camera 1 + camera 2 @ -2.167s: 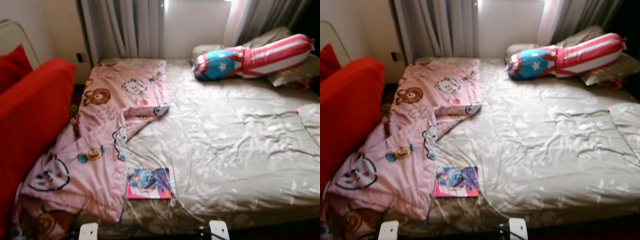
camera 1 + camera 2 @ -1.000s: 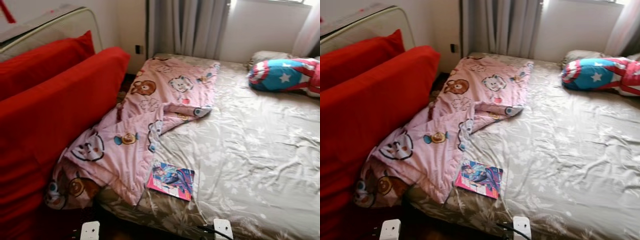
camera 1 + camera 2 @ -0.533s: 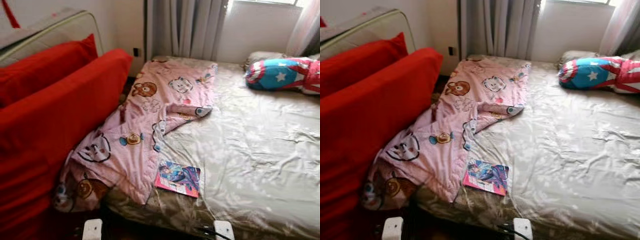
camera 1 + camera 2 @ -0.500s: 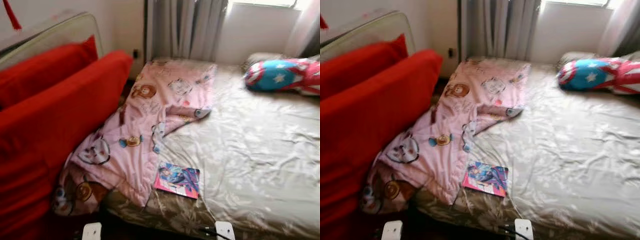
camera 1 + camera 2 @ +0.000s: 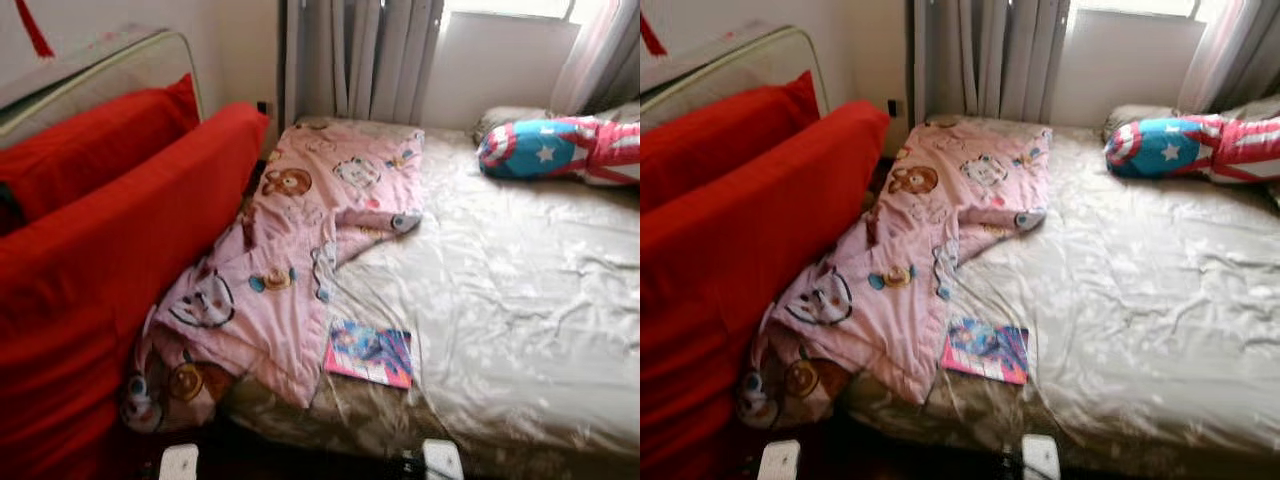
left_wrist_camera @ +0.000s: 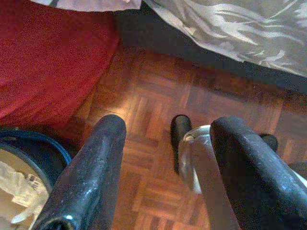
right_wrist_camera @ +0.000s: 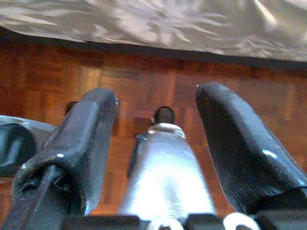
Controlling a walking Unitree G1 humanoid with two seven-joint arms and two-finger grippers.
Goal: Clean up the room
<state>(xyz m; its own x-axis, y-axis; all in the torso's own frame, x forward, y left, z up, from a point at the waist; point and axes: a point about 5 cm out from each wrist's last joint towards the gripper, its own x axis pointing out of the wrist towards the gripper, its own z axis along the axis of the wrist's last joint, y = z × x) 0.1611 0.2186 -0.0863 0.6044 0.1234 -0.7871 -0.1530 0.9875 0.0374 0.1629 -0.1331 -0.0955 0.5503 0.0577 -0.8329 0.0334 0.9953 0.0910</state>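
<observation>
A colourful book (image 5: 369, 354) is lying low and centre in the frame, on the bed (image 5: 520, 300) near its front edge, just beside the rumpled pink blanket (image 5: 290, 250) that is spilling toward the red sofa (image 5: 90, 260) at the left. A star-patterned cushion (image 5: 545, 148) is sitting upper right. The left gripper (image 6: 165, 167) and right gripper (image 7: 156, 143) are hanging over parquet floor (image 6: 158, 96), fingers spread, holding nothing.

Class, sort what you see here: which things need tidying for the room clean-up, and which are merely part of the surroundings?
To tidy: pink blanket crumpled, spilling off the bed; colourful book near the bed's edge.
Surroundings: red cushions, curtains, star-and-stripe pillow.
</observation>
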